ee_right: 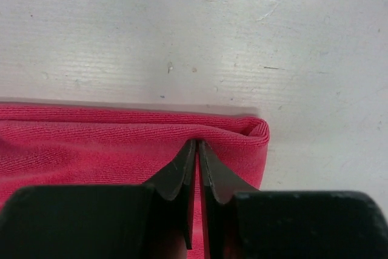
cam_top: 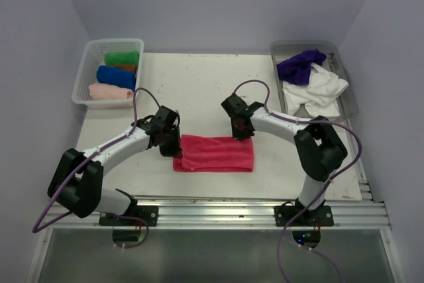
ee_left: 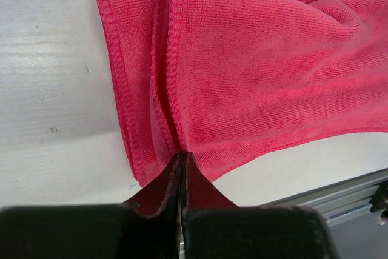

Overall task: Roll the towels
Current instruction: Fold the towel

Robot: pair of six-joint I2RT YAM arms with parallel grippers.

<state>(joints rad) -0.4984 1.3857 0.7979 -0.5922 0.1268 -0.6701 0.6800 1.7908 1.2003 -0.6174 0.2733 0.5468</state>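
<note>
At the far left of the table stands a white basket. It holds rolled towels in a row: a green one, an orange one barely showing in front of it, a blue one and a pale pink one.

My left gripper is down at the left end of the red towel. The towel lies folded into a long flat strip between my two arms, just ahead of the metal rail. In my left wrist view the fingers are pressed together to a thin slit. The doubled hem at the towel's end runs straight into their tips, so I hold that folded edge pinched. The rest of the cloth spreads away from my jaws, up and to the right, slightly rumpled.

My right gripper sits on the strip's far long edge, towards its right end. In my right wrist view the fingers are likewise almost closed. They nip the rounded fold of the towel, with a sliver of red showing between them. The towel's corner lies just to the right of my tips, and bare table lies beyond the fold.

At the far right is a grey tray. A purple towel is heaped in it beside a loose white towel.
</note>
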